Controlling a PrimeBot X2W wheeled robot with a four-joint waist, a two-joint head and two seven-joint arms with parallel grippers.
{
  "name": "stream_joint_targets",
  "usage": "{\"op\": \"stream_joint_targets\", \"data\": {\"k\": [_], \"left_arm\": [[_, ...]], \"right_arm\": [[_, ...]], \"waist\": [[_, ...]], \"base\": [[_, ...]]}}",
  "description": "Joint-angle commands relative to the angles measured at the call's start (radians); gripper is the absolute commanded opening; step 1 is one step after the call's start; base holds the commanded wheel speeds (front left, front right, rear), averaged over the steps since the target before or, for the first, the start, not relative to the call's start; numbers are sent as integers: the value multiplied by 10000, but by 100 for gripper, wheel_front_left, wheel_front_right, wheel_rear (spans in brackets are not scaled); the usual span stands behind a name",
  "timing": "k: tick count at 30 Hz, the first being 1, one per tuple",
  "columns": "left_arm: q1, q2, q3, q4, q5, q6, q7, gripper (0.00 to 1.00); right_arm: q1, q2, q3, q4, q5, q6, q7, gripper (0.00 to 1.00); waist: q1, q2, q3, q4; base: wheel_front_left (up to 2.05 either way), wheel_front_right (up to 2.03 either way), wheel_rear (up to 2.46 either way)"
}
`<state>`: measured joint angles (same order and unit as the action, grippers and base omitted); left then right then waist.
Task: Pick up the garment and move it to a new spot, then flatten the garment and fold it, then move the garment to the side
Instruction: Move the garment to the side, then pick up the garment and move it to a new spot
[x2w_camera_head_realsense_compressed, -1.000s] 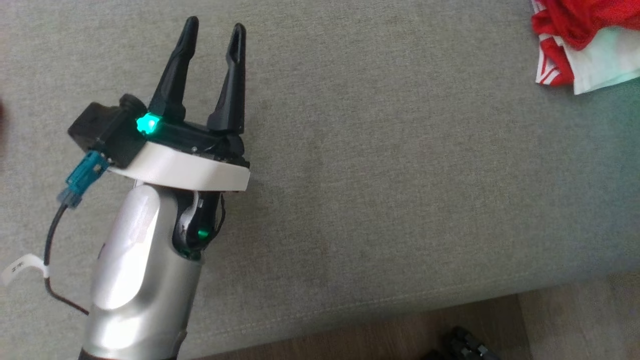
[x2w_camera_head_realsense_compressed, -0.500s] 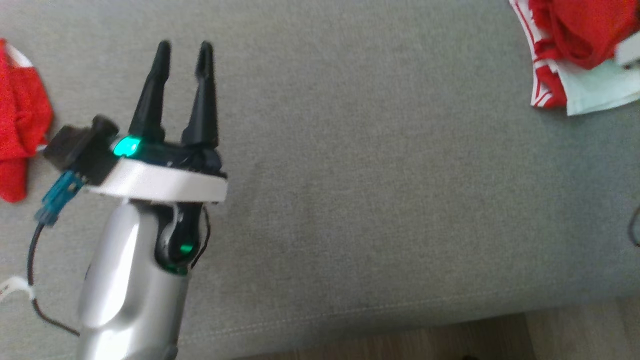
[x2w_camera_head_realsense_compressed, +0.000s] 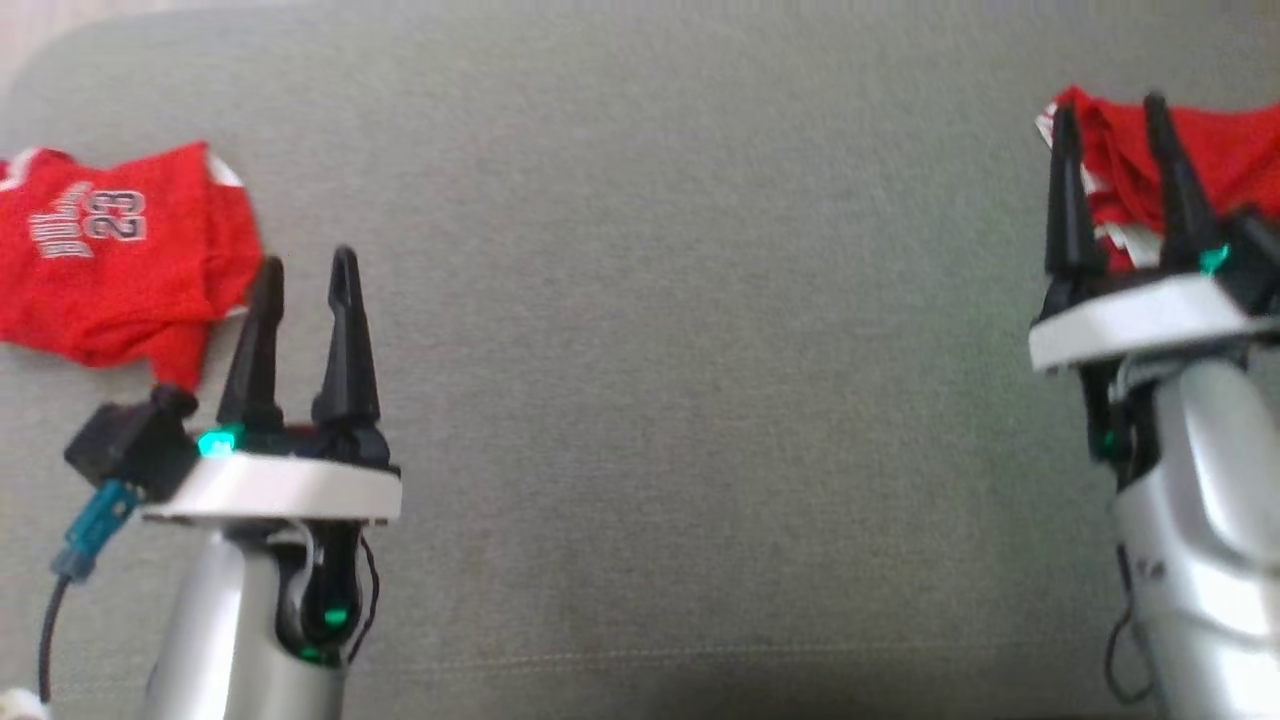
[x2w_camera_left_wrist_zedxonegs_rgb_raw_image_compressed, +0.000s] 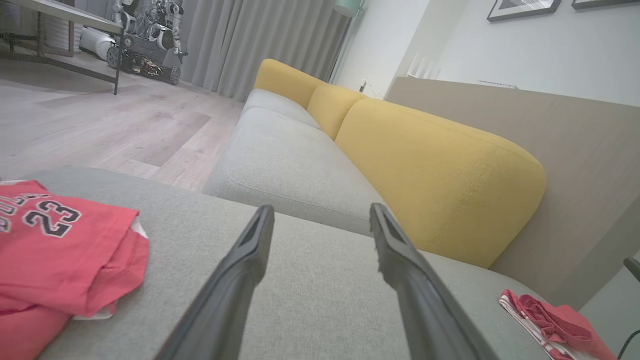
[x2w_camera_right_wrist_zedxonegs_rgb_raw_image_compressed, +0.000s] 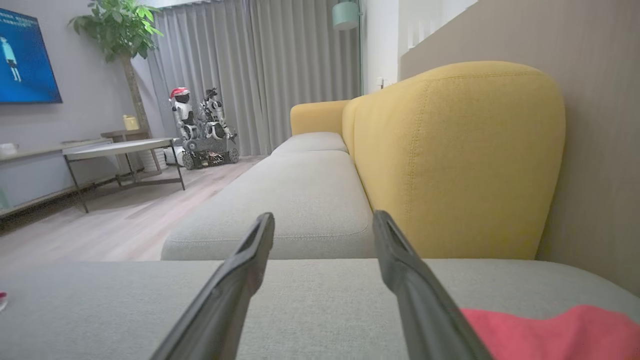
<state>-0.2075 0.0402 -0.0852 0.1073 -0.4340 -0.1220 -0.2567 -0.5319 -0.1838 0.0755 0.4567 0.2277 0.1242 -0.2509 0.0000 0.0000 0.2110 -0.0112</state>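
Left gripper (x2w_camera_head_realsense_compressed: 305, 262) low left, fingers spread wide, nothing between them. Right gripper (x2w_camera_head_realsense_compressed: 1109, 108) low right, spread wide too, holding nothing. Grey seat cushion (x2w_camera_head_realsense_compressed: 700, 400) under both. Red jersey (x2w_camera_head_realsense_compressed: 110, 260), number 23 up, bunched on cushion just left of left fingertips. Red-and-white garment (x2w_camera_head_realsense_compressed: 1235, 150) crumpled at far right, just beside right gripper, not gripped. Further back: yellow back cushions (x2w_camera_left_wrist_zedxonegs_rgb_raw_image_compressed: 440, 175), grey curtains (x2w_camera_right_wrist_zedxonegs_rgb_raw_image_compressed: 260, 75), another wheeled robot (x2w_camera_right_wrist_zedxonegs_rgb_raw_image_compressed: 200, 130).

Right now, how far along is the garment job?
Done, apparently: the red jersey lies folded on the grey cushion, far left. In hand: nothing; the left gripper and right gripper are open, empty. Left: the red garment by the right gripper looks bunched, likely needing flattening and folding.
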Motion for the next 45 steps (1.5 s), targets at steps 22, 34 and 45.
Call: {"op": "stream_joint_targets", "data": {"k": [22, 34, 45], "left_arm": [[1511, 100, 458, -580, -260, 258, -51, 100], [1432, 100, 382, -604, -69, 191, -51, 100], [1270, 100, 179, -554, -90, 175, -51, 100]], "right_arm": [[3649, 1331, -812, -2736, -1215, 65, -108, 100], [3674, 1334, -517, -2597, -798, 65, -108, 100], [3633, 1335, -449, -2668, -613, 65, -108, 100]], "waist": [[0, 0, -1246, 378], [0, 0, -1239, 437], [0, 0, -1122, 833]], "base": [[0, 0, 0], [0, 0, 0], [0, 0, 0]]}}
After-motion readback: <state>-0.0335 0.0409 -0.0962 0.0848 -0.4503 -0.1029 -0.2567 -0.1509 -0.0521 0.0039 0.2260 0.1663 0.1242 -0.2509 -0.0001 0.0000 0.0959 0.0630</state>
